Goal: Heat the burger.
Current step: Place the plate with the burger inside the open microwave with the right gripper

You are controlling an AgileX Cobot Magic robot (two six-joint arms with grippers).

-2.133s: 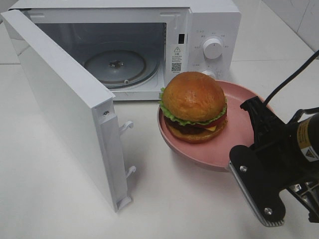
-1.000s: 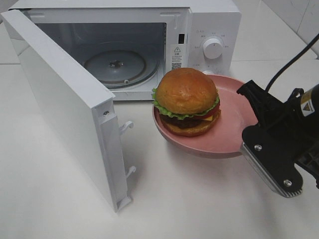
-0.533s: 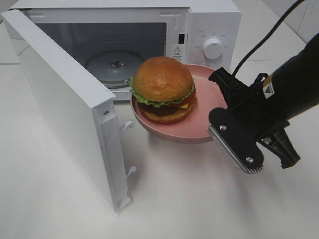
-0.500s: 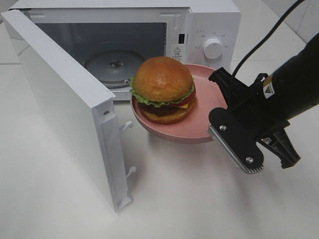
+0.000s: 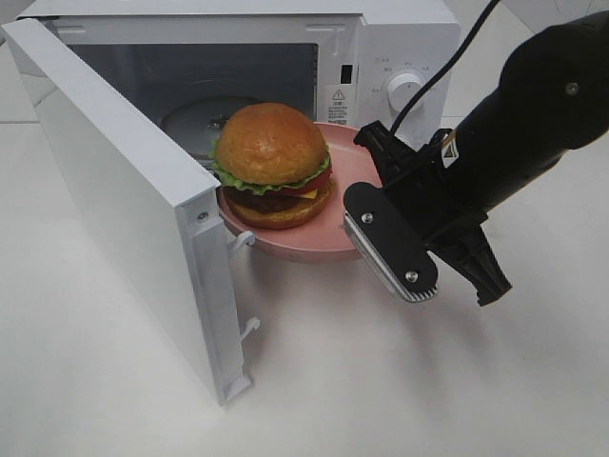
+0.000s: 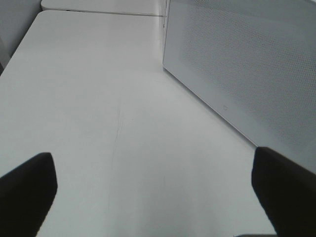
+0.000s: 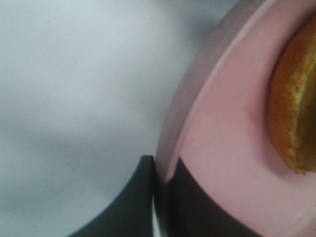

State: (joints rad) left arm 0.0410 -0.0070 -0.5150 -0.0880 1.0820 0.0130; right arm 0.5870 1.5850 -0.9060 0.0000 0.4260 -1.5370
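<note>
So the right claw point(image 5: 362, 181) is pinching the plate point(image 5: 328, 233) by its rim with the burger point(image 5: 271, 157) sitting on it at the mouth of the open microwave point(image 5: 400, 57), the left claw point(image 6: 155, 190) is idling wide open, and I'm guessing a level slide onto the turntable point(image 5: 186, 119) is coming next.

Burger point(image 5: 273, 162): round, glossy golden-brown domed bun over frilly green lettuce, a red layer, a sliver of yellow, a dark patty and a browned bottom bun. It is whole and upright, with its layers stacked in order. It sits off-centre on the pink plate point(image 5: 335, 224), on the side toward the microwave point(image 5: 404, 43), at the mouth of the open cavity just in front of the glass turntable point(image 5: 186, 119).
</note>
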